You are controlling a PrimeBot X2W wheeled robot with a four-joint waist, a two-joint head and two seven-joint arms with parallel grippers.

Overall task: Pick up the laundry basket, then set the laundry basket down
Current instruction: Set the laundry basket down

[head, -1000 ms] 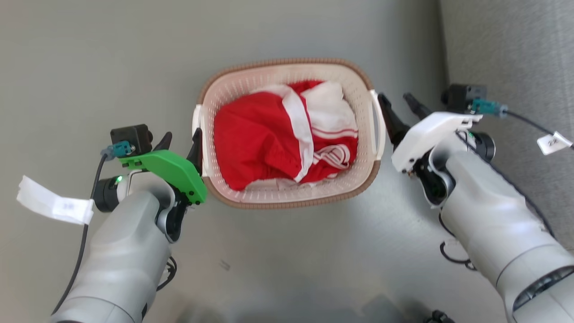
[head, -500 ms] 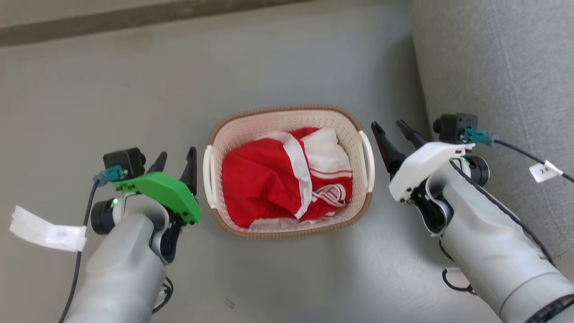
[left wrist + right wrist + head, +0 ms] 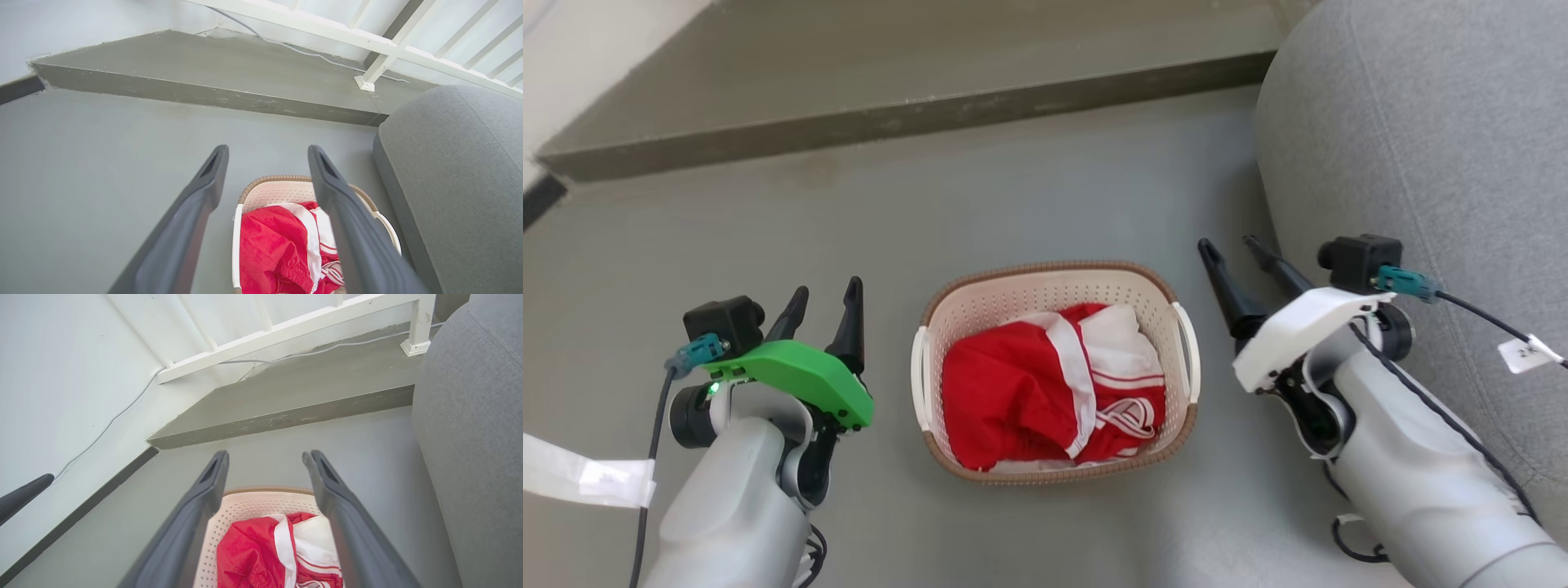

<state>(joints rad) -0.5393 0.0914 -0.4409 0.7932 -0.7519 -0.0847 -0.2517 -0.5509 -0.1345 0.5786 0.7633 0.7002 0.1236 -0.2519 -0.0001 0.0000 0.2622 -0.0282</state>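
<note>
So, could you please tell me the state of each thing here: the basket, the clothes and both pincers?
laundry basket: upright on the floor, gripped by nothing.
clothes: red and white, crumpled inside the basket.
left pincer: open, beside the left handle, not touching.
right pincer: open, beside the right handle, not touching.

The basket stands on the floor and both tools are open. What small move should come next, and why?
Probably keep drawing both tools back. The left tool and right tool are open and apart from the laundry basket, which rests on the floor; a second ago they stood close at its sides.
</note>
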